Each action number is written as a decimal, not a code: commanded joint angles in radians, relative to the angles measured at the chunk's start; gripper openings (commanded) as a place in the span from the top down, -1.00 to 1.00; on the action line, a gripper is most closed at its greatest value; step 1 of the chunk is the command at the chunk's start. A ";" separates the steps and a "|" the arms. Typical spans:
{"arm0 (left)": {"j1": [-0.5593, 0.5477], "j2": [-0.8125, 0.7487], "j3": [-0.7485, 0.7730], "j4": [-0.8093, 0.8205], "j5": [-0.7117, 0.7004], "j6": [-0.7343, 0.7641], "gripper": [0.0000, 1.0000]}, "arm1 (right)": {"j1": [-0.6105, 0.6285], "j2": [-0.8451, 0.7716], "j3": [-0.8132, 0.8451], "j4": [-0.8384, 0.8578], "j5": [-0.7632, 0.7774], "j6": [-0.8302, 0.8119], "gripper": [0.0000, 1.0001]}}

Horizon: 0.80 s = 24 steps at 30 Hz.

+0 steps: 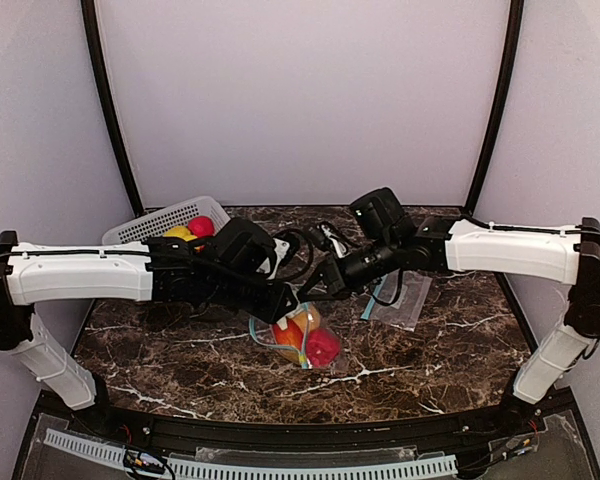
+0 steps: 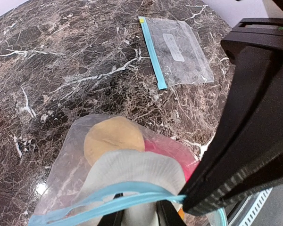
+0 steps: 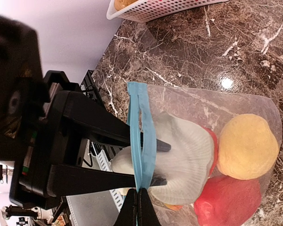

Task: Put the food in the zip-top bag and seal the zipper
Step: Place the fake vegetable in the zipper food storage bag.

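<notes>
Marble table [image 1: 180, 350] carries two bags: one filled bag [image 1: 305, 340], one empty bag [image 1: 408, 300].

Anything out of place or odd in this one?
Two things. A second, empty bag lies flat to the right of the filled bag. And the basket at the back left still holds red and yellow food, though the right gripper pinches the filled bag's zipper.

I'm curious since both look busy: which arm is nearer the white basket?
Left. The left arm passes right beside the white basket; the right arm comes in from the opposite side, its jaws pinching the filled bag.
</notes>
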 commanded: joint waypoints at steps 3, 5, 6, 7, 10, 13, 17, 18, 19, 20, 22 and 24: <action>-0.016 0.044 -0.019 0.061 -0.052 -0.077 0.50 | 0.013 0.014 0.022 0.049 -0.007 0.025 1.00; -0.020 0.057 -0.022 0.059 -0.046 -0.083 0.41 | 0.013 0.018 0.023 0.052 -0.005 0.029 1.00; -0.021 0.057 -0.024 0.059 -0.040 -0.087 0.38 | 0.013 0.021 0.024 0.052 -0.005 0.032 1.00; -0.022 0.057 -0.027 0.058 -0.034 -0.088 0.29 | 0.013 0.024 0.024 0.052 -0.003 0.032 1.00; -0.023 0.049 -0.033 0.060 -0.012 -0.087 0.11 | 0.013 0.030 0.024 0.057 -0.004 0.033 1.00; -0.022 0.029 -0.043 0.066 -0.003 -0.088 -0.12 | 0.013 0.035 0.025 0.057 -0.003 0.030 1.00; -0.022 -0.012 -0.056 0.068 0.019 -0.091 -0.31 | 0.012 0.034 0.029 0.054 0.001 0.028 1.00; -0.023 -0.021 -0.061 0.068 0.028 -0.092 -0.36 | 0.012 0.032 0.028 0.052 0.002 0.025 1.00; -0.023 -0.043 -0.065 0.071 0.046 -0.094 -0.39 | 0.012 0.032 0.028 0.051 0.005 0.025 1.00; -0.023 -0.056 -0.073 0.075 0.056 -0.094 -0.43 | 0.011 0.030 0.028 0.049 0.007 0.024 1.00; -0.023 -0.118 -0.091 0.095 0.094 -0.096 -0.47 | 0.009 0.028 0.028 0.047 0.011 0.021 1.00; -0.023 -0.173 -0.115 0.105 0.115 -0.099 -0.50 | 0.007 0.027 0.027 0.044 0.014 0.019 1.00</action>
